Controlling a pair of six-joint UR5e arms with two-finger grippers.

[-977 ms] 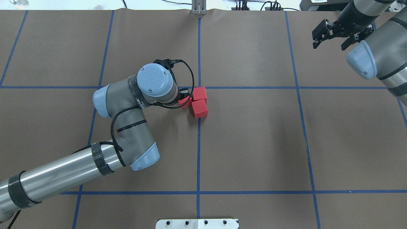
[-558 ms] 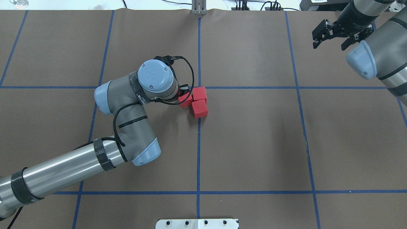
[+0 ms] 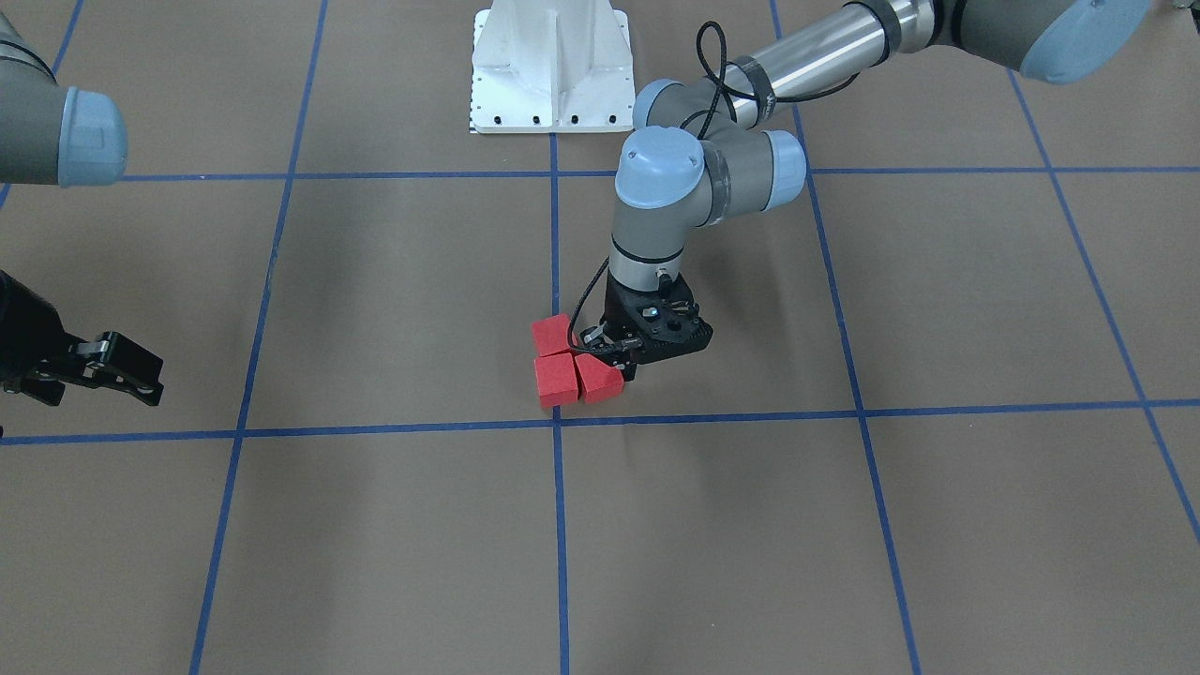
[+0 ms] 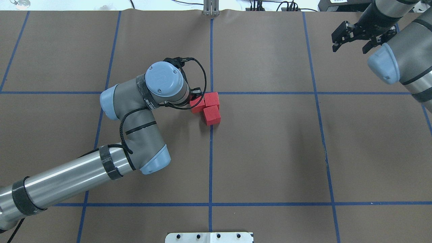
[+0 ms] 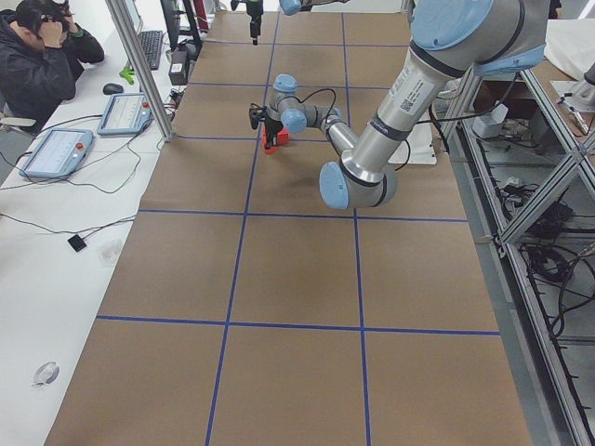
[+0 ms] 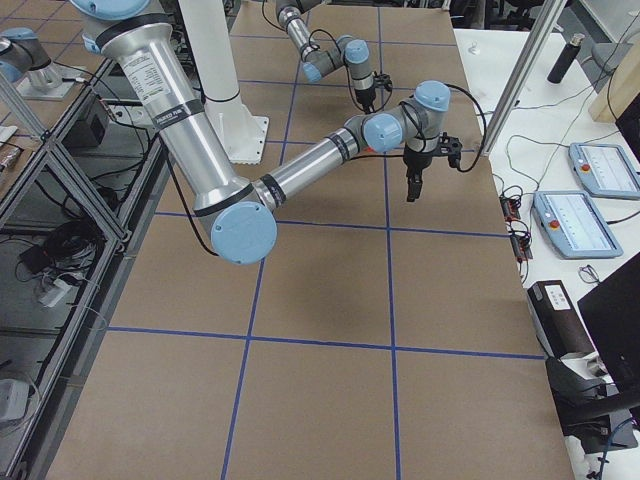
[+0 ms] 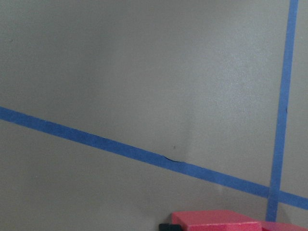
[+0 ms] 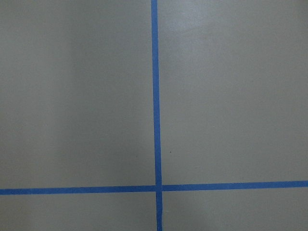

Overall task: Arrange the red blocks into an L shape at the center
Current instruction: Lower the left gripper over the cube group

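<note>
At the center [image 4: 211,92] of the table [image 4: 270,152], where two blue tape lines [image 4: 270,92] cross, the red blocks [image 4: 211,115] sit bunched just off the crossing, between its 5 and 7 o'clock in the overhead view. Two lie in a column along the vertical tape, touching. The third block [image 4: 196,105] butts the upper one at its 9 o'clock, skewed, so the L is rough.

Judgement: small matte cubes, likely light, rigid, not slippery, not fragile. Best hold is from above, on two opposite free faces clear of the neighbours.

Left hand [image 3: 617,361] is low at the skewed block, touching it; fingers fully shut, not clamped on it. Right hand [image 4: 350,45] hangs well apart at 2 o'clock, fingers spread, empty.

Overhead, the left wrist [image 4: 164,82] hides its hand. Front view exposes the fingers against the block. Left wrist camera catches only a block top and a dark fingertip [image 7: 166,226] at its bottom edge.
</note>
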